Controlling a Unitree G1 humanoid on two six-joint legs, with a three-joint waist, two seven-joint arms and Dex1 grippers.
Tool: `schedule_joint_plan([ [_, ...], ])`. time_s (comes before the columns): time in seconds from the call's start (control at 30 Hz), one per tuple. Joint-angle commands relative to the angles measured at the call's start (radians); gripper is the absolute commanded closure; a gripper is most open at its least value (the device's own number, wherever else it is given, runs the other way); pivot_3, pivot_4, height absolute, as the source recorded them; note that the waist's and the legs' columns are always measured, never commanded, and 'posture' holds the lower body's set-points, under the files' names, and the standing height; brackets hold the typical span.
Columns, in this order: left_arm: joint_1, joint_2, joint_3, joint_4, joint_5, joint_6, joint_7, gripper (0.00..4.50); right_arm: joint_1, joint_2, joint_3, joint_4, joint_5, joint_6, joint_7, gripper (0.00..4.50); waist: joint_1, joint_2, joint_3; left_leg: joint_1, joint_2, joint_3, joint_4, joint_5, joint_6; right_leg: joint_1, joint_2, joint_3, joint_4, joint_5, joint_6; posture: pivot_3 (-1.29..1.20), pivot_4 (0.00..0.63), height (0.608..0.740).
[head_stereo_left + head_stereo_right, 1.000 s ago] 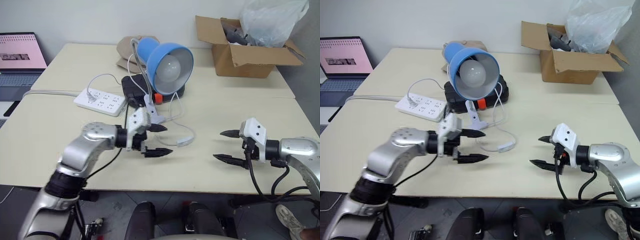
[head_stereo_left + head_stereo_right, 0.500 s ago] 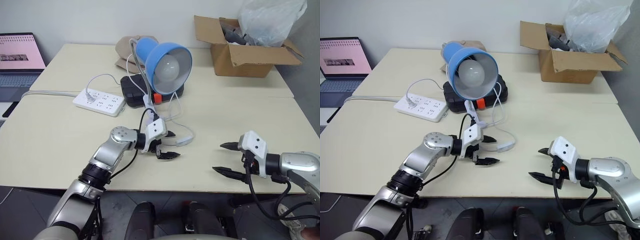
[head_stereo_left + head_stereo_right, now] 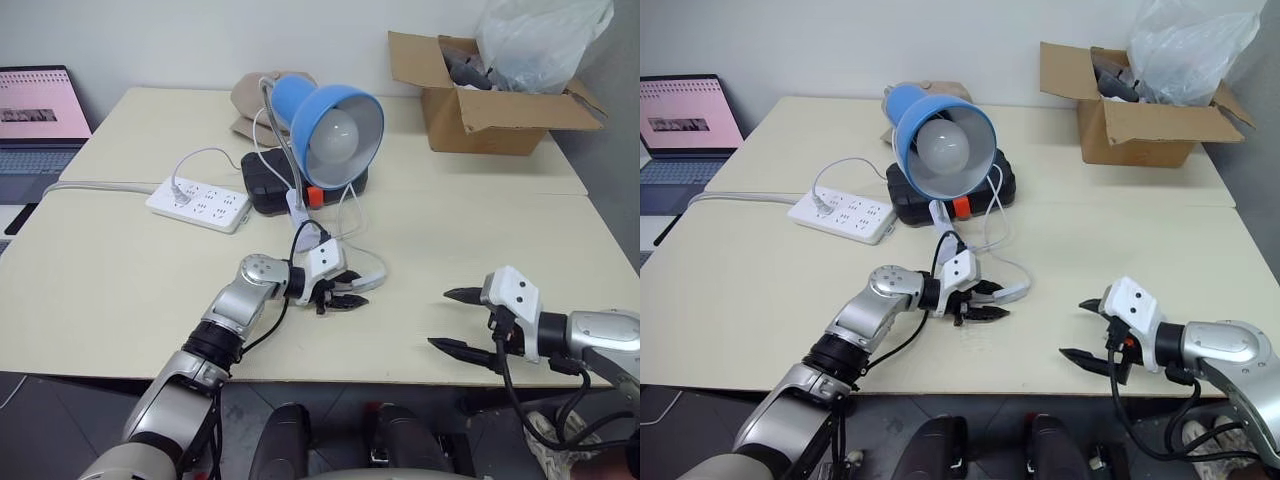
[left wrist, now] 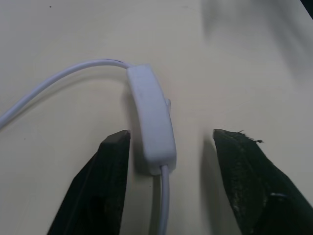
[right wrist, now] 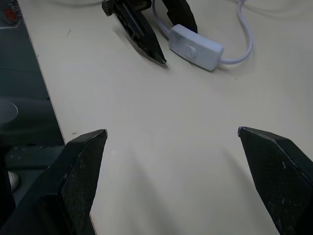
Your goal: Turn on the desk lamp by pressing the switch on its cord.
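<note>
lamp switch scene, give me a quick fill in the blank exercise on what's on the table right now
1. The switch lies between the two fingers of the ____ gripper.
2. The desk lamp has a ____ shade.
3. The right gripper stands ____, holding nothing.
4. The cardboard box sits at the table's ____ right corner.

Missing words: left; blue; open; far

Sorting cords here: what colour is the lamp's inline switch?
White, like its cord; the switch shows best in the left wrist view.
</note>
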Motion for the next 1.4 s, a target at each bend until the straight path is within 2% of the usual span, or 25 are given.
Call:
schedule_joint_plan([
  [0.03,-0.026,-0.013,0.007,0.016,0.018,-0.036,-0.006,2.86,0.005,-0.014,-0.034,-0.043,0.018,0.003,-0.009,0.00,0.000,0.000,0.000,0.000,0.000,0.000,0.000,0.000,0.000,0.000,0.000,0.000,0.000,0.000,0.000,0.00,0.150,0.740],
  [0.2,-0.030,-0.016,0.008,0.033,0.034,-0.056,-0.010,4.06,-0.004,-0.018,-0.034,-0.048,0.022,0.007,-0.015,0.00,0.000,0.000,0.000,0.000,0.000,0.000,0.000,0.000,0.000,0.000,0.000,0.000,0.000,0.000,0.000,0.00,0.150,0.740],
  [0.4,-0.028,-0.011,0.008,0.029,0.044,-0.101,-0.027,4.09,-0.033,-0.011,-0.021,-0.045,0.019,-0.027,-0.005,0.00,0.000,0.000,0.000,0.000,0.000,0.000,0.000,0.000,0.000,0.000,0.000,0.000,0.000,0.000,0.000,0.00,0.150,0.740],
  [0.5,-0.024,0.043,0.007,-0.033,0.048,-0.169,-0.085,4.09,-0.079,-0.004,-0.023,-0.040,0.048,-0.030,0.008,0.00,-0.005,0.000,0.000,0.000,0.000,0.000,0.000,0.000,0.000,0.000,0.000,0.000,0.000,0.000,0.000,0.00,0.150,0.740],
  [0.63,-0.022,0.110,0.030,-0.124,0.022,-0.174,-0.147,4.09,-0.173,0.000,0.005,-0.033,0.087,-0.006,0.012,0.00,-0.006,0.000,0.000,0.000,0.000,-0.001,-0.001,0.000,0.000,0.000,0.000,-0.001,0.000,0.000,0.000,0.00,0.150,0.740],
  [0.7,-0.022,0.136,0.051,-0.171,-0.005,-0.144,-0.165,4.09,-0.238,0.012,0.042,-0.025,0.110,0.016,0.015,0.00,-0.006,0.000,0.000,0.000,0.000,-0.001,0.000,0.000,0.000,0.000,0.000,0.000,0.000,0.000,0.000,0.00,0.150,0.740],
  [0.83,0.004,0.182,0.070,-0.266,-0.026,-0.103,-0.180,4.09,-0.409,0.088,0.193,0.037,0.088,0.045,-0.001,0.00,-0.013,-0.001,0.000,0.000,0.001,0.000,0.000,0.000,0.000,0.000,0.000,0.000,0.000,0.000,0.000,0.00,0.150,0.740],
  [1.0,0.031,0.199,0.079,-0.323,-0.031,-0.069,-0.162,4.09,-0.528,0.184,0.339,0.131,0.024,0.025,-0.007,0.00,-0.010,-0.001,0.000,0.000,0.001,0.000,0.000,0.000,0.000,0.000,0.000,0.000,0.000,0.000,0.000,0.00,0.150,0.740],
  [1.17,0.043,0.208,0.084,-0.349,-0.031,-0.051,-0.153,4.09,-0.570,0.227,0.422,0.225,-0.053,-0.040,0.015,0.00,-0.006,-0.001,0.000,-0.002,0.000,0.000,0.000,0.000,0.000,-0.001,0.000,-0.001,0.000,0.000,0.000,0.00,0.150,0.740],
  [1.4,0.050,0.214,0.086,-0.362,-0.031,-0.044,-0.142,4.09,-0.581,0.250,0.459,0.291,-0.102,-0.093,0.052,0.00,-0.008,-0.001,0.000,-0.002,0.001,0.000,0.001,0.000,0.000,-0.001,0.000,-0.001,0.000,0.000,0.000,0.00,0.150,0.740],
])
